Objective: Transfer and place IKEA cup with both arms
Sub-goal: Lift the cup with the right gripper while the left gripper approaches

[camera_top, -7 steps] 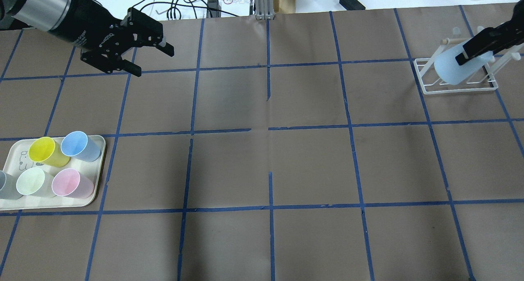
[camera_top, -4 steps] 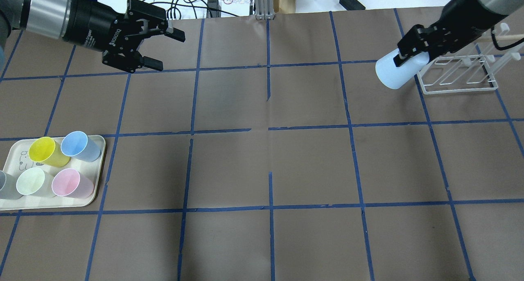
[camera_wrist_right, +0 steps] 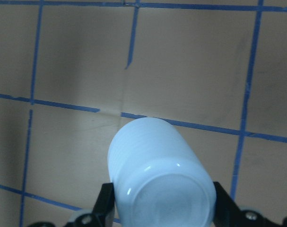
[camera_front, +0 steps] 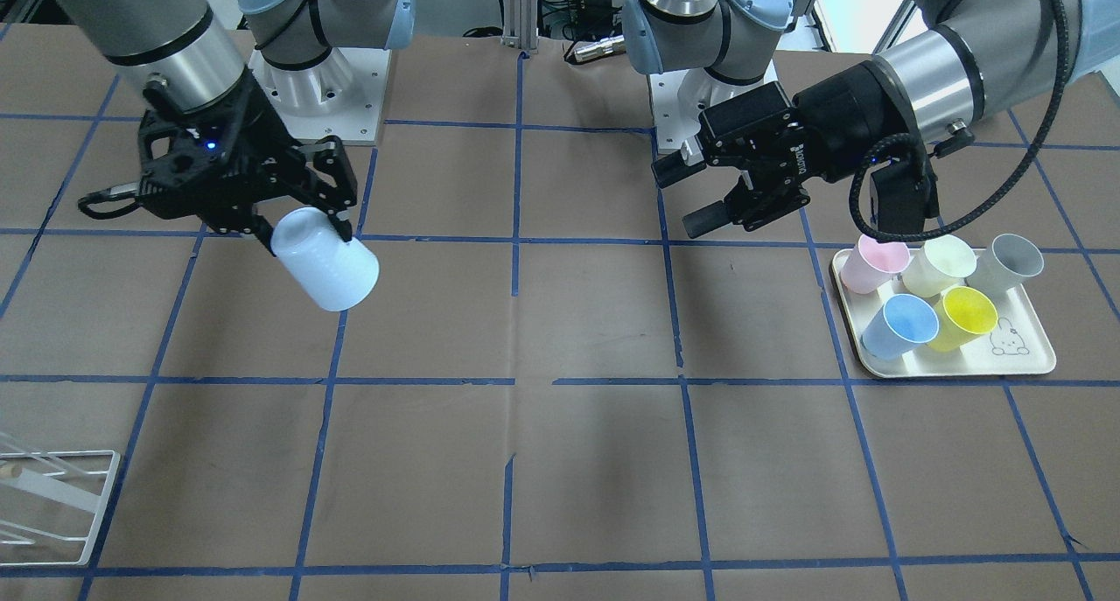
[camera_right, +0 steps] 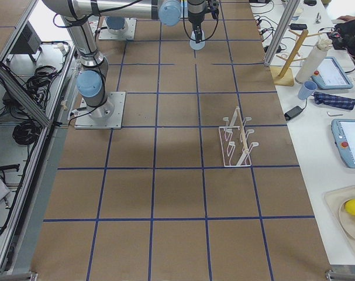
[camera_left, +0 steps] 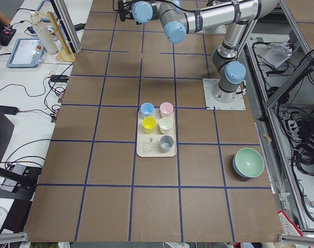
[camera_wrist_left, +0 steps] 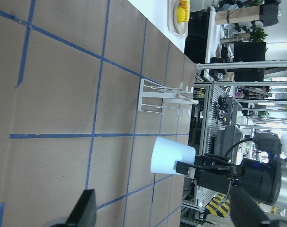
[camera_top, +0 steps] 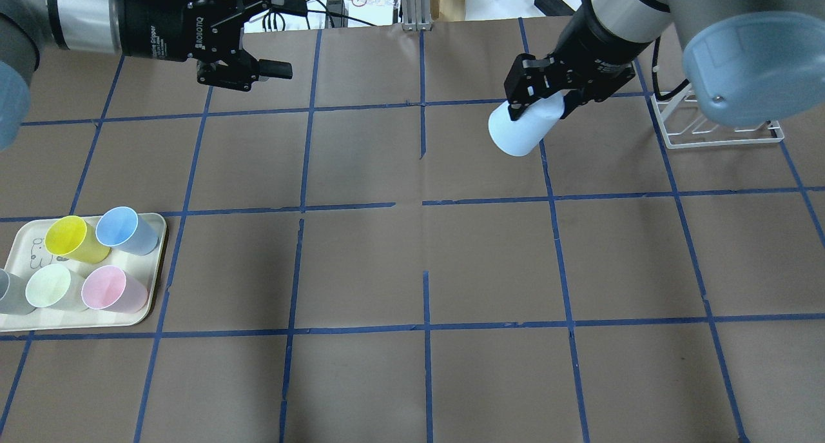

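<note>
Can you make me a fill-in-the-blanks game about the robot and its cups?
1. The right gripper is shut on the IKEA cup, which is pale ____.
2. The open left gripper holds ____.
3. The tray carries ____ cups.
Missing words: blue; nothing; five.

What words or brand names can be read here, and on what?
"ROBOTIQ": white letters on the black body of the left gripper.
Smaller print beside it: too blurred to read.
On the IKEA cup: no writing visible.
On the tray: a bunny drawing, no words.
</note>
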Robot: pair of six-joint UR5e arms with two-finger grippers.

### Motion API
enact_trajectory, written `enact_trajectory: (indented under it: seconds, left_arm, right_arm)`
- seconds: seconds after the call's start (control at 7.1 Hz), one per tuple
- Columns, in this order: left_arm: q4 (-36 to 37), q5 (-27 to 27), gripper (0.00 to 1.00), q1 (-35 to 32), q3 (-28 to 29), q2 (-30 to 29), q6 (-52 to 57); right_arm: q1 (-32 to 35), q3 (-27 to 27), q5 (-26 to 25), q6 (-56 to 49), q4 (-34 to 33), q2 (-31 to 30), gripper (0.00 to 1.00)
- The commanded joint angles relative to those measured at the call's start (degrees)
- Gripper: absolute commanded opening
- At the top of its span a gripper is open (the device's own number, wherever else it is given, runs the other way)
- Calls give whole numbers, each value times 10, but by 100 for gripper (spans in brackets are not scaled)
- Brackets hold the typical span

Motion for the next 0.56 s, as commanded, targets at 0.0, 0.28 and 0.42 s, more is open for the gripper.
enact_trajectory:
  seconds: [0.0,0.28,0.42]
  left_arm:
    - [1,-36,100,-2,0,-7,0]
    - [0,-71,100,-5,-1,-8,0]
    - [0,-72,100,-9,-2,-10,0]
  right_arm:
    - [-4,0,212,49,0,0,25]
    - [-37,10,364,77,4,1,24]
    - [-63,24,444,82,19,3,24]
